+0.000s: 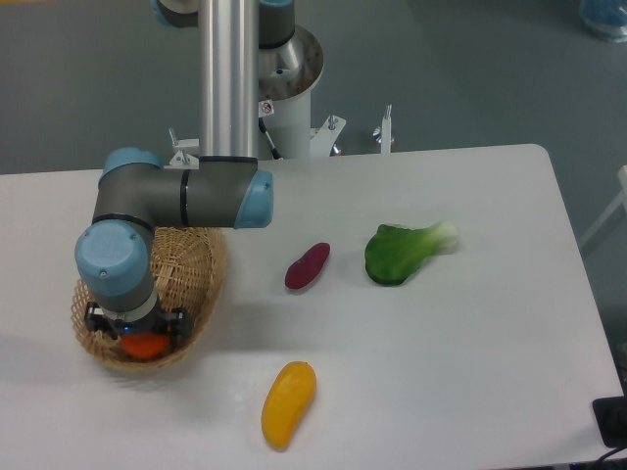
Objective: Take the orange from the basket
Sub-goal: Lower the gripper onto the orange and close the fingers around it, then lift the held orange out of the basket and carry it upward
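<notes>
Gripper sits low inside the basket at the table's left, directly over the orange; we cannot tell whether its fingers grip the fruit or stand apart. On the tabletop we see a purple vegetable, leafy greens and a yellow fruit.

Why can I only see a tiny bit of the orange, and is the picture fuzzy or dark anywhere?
In the fixed camera view, the robot's wrist and hand sit right over the orange in the basket, hiding most of it. The light is even and bright, with only soft grey shadows on the table. The picture is a little soft but not blurred.
</notes>
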{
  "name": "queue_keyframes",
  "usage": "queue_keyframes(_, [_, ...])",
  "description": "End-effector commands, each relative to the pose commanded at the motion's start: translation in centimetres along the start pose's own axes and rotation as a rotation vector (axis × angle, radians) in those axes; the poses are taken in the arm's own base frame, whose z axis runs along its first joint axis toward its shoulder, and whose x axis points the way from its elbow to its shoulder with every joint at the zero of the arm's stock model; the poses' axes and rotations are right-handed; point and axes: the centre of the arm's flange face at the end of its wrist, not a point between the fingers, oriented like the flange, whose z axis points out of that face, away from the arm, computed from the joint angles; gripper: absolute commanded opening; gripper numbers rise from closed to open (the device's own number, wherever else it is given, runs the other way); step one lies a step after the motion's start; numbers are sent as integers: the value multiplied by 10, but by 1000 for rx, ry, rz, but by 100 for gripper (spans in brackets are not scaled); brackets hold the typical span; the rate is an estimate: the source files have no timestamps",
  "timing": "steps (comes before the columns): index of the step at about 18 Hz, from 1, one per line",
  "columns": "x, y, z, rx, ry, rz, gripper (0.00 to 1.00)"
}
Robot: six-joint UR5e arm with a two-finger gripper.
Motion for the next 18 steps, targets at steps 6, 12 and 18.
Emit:
queue_keyframes(6, [1, 0, -6, 9, 0, -22, 29])
queue_keyframes(12, [-3, 17, -47, 62, -1, -11, 29])
queue_keyframes(18, [-43, 18, -93, 131, -62, 17, 30])
